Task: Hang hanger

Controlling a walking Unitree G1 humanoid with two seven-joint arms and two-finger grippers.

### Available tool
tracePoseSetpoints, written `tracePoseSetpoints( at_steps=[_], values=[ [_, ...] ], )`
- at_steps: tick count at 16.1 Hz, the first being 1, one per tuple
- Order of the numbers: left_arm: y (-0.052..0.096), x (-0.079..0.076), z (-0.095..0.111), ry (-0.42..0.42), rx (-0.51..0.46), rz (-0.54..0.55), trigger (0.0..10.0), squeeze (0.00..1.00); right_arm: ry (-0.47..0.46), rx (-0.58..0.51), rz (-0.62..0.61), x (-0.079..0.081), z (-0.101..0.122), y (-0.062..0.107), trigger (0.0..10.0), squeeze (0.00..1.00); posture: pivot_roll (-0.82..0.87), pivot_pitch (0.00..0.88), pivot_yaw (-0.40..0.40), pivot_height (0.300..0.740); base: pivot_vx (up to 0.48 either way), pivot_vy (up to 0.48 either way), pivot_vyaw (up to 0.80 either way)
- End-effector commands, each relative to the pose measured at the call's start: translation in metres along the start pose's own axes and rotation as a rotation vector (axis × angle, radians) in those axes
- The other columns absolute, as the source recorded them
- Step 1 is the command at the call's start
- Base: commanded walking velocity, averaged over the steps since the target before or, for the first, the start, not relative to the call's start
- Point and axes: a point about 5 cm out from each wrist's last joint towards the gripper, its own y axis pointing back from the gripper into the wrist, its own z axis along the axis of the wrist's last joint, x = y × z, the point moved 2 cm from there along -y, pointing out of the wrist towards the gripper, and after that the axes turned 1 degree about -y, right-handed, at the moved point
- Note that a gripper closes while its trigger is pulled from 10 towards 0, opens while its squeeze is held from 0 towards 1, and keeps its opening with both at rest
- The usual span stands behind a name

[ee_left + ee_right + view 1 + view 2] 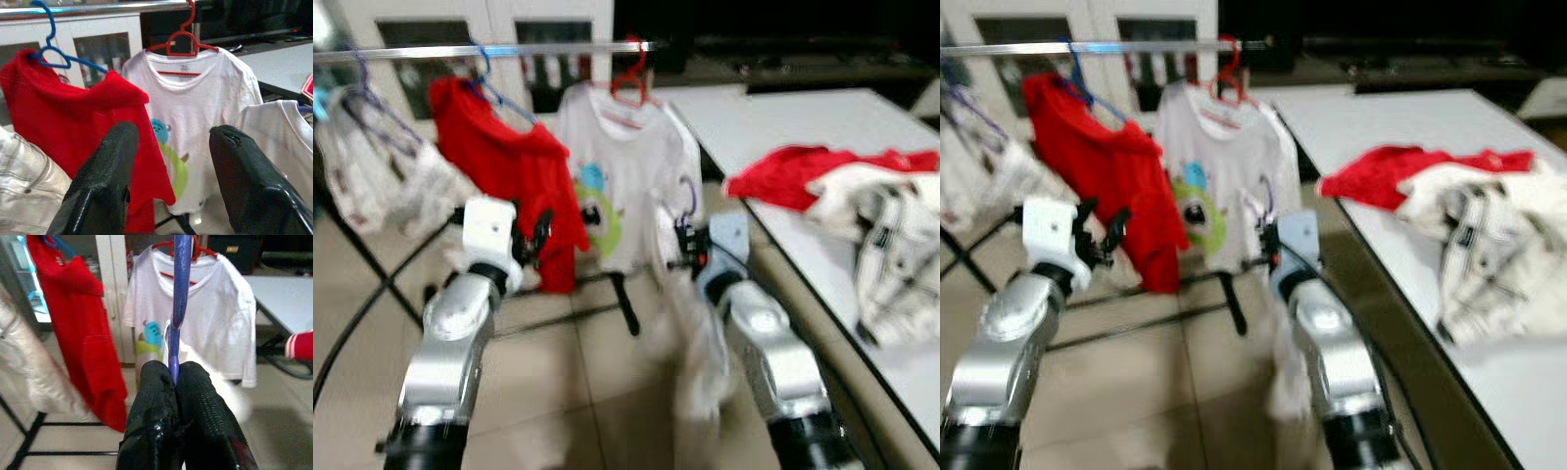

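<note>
A thin purple plastic hanger point(179, 293) stands upright between the two black fingers of the right gripper point(174, 377), which are clenched tight on its stem. A white garment point(690, 323) droops from that hanger below the gripper, blurred in the head views, hanging down beside the silver right forearm. The hanger's hook point(688, 194) curls up just above the gripper, well below the rail and not on it.

Ahead of it runs a horizontal silver metal clothes rail point(489, 51) on a black folding stand point(625, 305). On the rail, a red plastic hanger point(180, 39) carries a white T-shirt with a green and blue cartoon print point(195, 122), and beside it a blue plastic hanger point(49, 46) carries a red top point(73, 127). Farther along toward the robot's left, a pale, crumpled garment point(372, 176) hangs from the same rail.

The left gripper point(171, 161) is raised in front of the red top, its two black fingers spread apart and holding nothing.

To the robot's right stands a white table with a dark edge point(783, 122). On it lies a red garment point(793, 171) touching a heap of white and cream clothes point(891, 245). The floor is beige tile point(578, 392), and pale cabinet doors point(98, 44) stand behind the rail.
</note>
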Motion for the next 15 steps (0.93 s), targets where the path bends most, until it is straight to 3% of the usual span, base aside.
tracePoseSetpoints(
  at_steps=[1, 4, 9, 15],
  values=[
    [-0.002, -0.008, 0.004, 0.003, -0.016, -0.021, 10.0, 0.0, 0.007, -0.043, -0.037, -0.009, 0.009, 0.0, 10.0, 0.0, -0.01, 0.0, -0.064, 0.74, 0.322, 0.0, 0.8],
    [-0.003, -0.008, 0.005, 0.001, -0.018, -0.024, 10.0, 0.0, -0.067, -0.024, -0.095, -0.022, 0.007, 0.0, 10.0, 0.0, -0.01, 0.0, -0.064, 0.74, 0.32, 0.0, 0.0],
    [-0.003, -0.008, 0.007, -0.01, -0.022, -0.03, 10.0, 0.0, -0.126, -0.064, -0.103, -0.022, 0.01, 0.001, 10.0, 0.0, 0.0, 0.0, -0.059, 0.74, 0.319, 0.0, 0.0],
    [-0.003, -0.009, 0.008, -0.015, -0.021, -0.046, 10.0, 0.0, -0.083, -0.061, -0.081, -0.019, 0.009, 0.003, 10.0, 0.0, 0.0, 0.0, -0.047, 0.74, 0.322, 0.0, 0.0]
  ],
)
